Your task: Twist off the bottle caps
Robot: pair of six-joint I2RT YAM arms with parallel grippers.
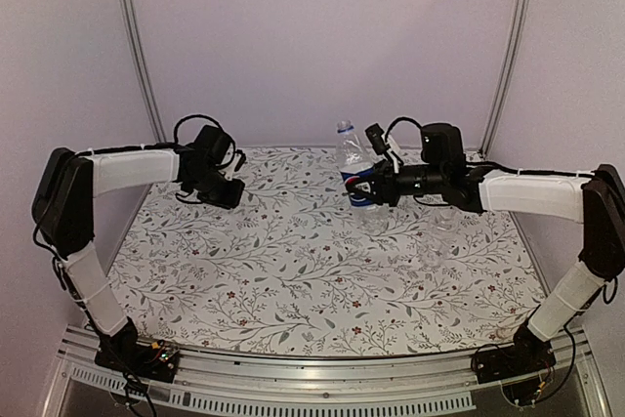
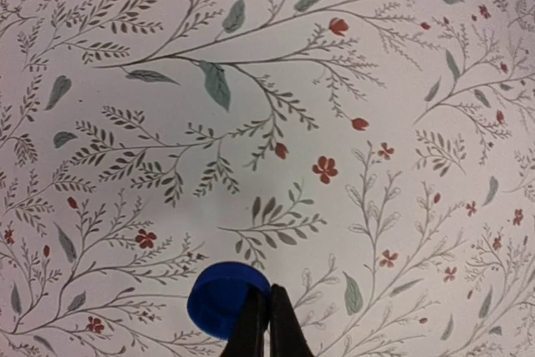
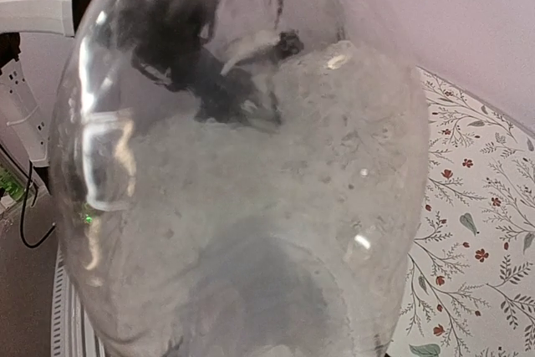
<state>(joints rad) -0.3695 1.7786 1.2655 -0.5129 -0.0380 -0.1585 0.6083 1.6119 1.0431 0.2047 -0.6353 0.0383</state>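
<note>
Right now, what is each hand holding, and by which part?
Right hand grips the clear blue-labelled plastic bottle around its middle. Left hand is shut beside the round blue plastic cap; a hold cannot be told.

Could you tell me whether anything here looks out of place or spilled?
Nothing stands out: the Pepsi bottle stands upright in the right gripper, the blue cap sits by the shut left gripper, and no spill shows.

Right pincer (image 1: 374,186) grips upright bottle (image 1: 349,155)
</note>
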